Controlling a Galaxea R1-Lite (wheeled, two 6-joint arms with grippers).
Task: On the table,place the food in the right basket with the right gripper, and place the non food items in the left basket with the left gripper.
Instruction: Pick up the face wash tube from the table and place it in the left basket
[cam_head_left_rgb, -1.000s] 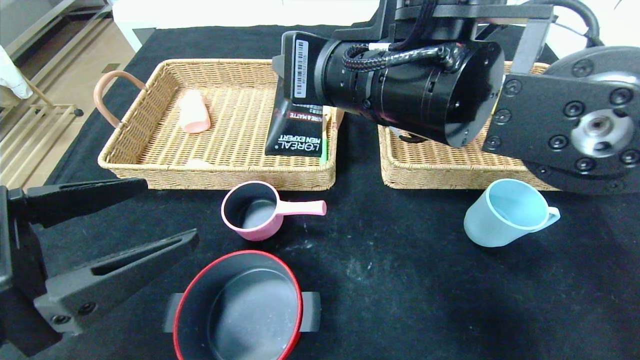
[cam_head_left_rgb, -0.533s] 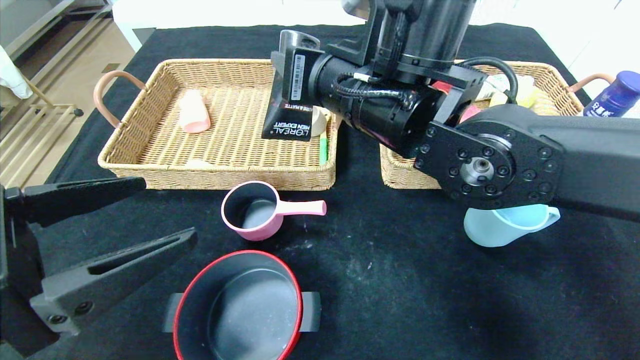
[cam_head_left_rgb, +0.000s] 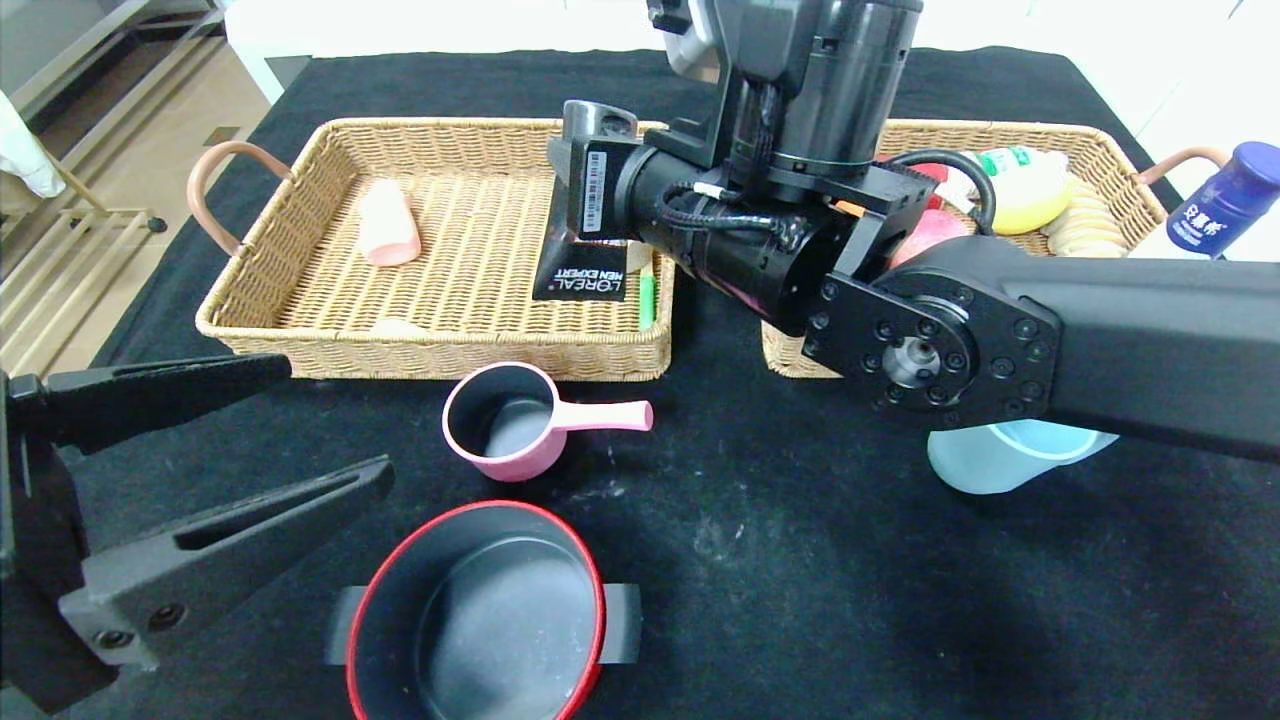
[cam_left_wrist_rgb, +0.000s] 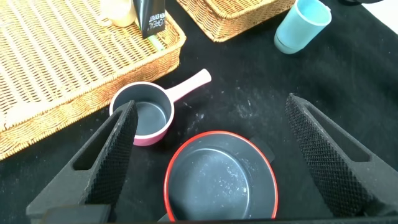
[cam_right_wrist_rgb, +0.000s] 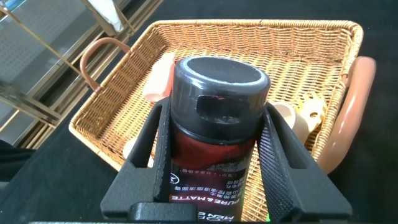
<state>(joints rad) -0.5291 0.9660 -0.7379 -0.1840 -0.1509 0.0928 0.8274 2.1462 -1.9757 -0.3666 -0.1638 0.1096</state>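
My right gripper (cam_head_left_rgb: 590, 185) is shut on a black L'Oréal tube (cam_head_left_rgb: 587, 240) and holds it cap-up over the right end of the left wicker basket (cam_head_left_rgb: 430, 350). In the right wrist view the tube (cam_right_wrist_rgb: 214, 143) sits between both fingers of the gripper (cam_right_wrist_rgb: 216, 107). My left gripper (cam_head_left_rgb: 340, 420) is open and empty at the near left, above the red-rimmed pot (cam_head_left_rgb: 480, 610). In the left wrist view its jaws stand wide either side of the pot (cam_left_wrist_rgb: 221, 180). The right basket (cam_head_left_rgb: 790, 350) holds food, including a yellow item (cam_head_left_rgb: 1030, 190).
A pink saucepan (cam_head_left_rgb: 520, 465) stands in front of the left basket. A light blue cup (cam_head_left_rgb: 990, 460) is partly hidden under my right arm. A pink cup (cam_head_left_rgb: 388, 225) and a green stick (cam_head_left_rgb: 646, 300) lie in the left basket. A blue bottle (cam_head_left_rgb: 1220, 200) stands far right.
My right arm has swung and stretched out, carrying the tube lower and farther over the left basket. The arm now covers part of the blue cup. The left gripper has stayed put.
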